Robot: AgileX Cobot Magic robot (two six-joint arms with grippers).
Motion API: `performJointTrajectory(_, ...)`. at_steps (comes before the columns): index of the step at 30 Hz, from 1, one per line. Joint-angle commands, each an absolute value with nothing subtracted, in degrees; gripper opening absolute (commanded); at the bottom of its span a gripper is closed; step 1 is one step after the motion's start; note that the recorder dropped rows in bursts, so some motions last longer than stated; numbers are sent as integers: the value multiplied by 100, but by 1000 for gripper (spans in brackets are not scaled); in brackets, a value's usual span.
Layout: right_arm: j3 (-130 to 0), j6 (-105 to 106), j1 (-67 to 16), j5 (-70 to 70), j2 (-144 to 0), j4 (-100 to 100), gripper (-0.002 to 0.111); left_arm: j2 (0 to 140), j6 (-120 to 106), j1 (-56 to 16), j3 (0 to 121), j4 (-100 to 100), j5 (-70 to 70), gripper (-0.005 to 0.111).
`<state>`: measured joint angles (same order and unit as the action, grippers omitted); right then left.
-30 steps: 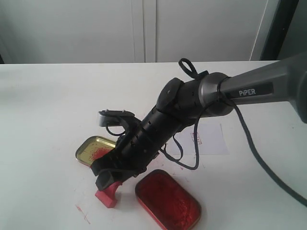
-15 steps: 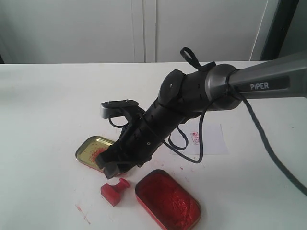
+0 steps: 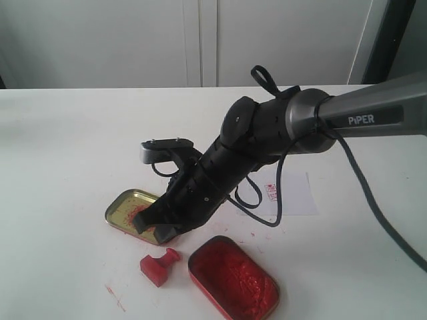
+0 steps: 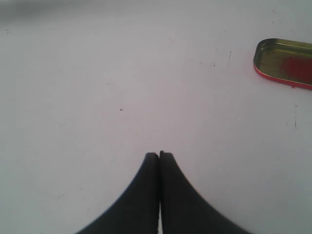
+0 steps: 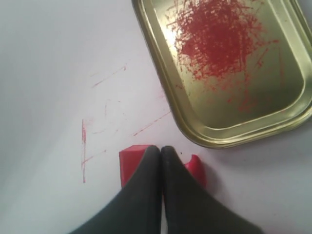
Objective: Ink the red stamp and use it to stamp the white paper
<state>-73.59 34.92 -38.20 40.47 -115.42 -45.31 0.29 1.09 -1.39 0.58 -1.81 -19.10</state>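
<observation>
The red stamp [image 3: 159, 267] lies on its side on the table, between the gold tin and the tin of red paste. My right gripper [image 3: 157, 231] hangs just above it, shut and empty. In the right wrist view the shut right gripper [image 5: 161, 148] covers the middle of the red stamp [image 5: 129, 163], so only the stamp's base and knob show on either side. The white paper [image 3: 293, 195], bearing a small red print, lies behind the right arm and is partly hidden by it. My left gripper [image 4: 159, 155] is shut over bare table.
A gold tin [image 3: 128, 207] with a red smudge sits left of the right gripper and shows as the gold tin [image 5: 229, 63] close by the fingertips. The tin of red paste [image 3: 233, 277] lies at the front. Red marks fleck the tabletop [image 3: 115, 297].
My right gripper let go of the stamp, rose a little and then closed its jaws. The stamp now lies on its side on the table.
</observation>
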Motion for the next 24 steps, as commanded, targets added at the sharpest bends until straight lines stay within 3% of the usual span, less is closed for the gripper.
performJointTrajectory(1,-7359,3449,-3826,4032,-11478,-4480,0,0,129,-126,0,-210,-1928,0)
performJointTrajectory(24,-7359,3171,-3461,3838,-10815,-3482,0,0,129,-126,0,-210,-1928,0)
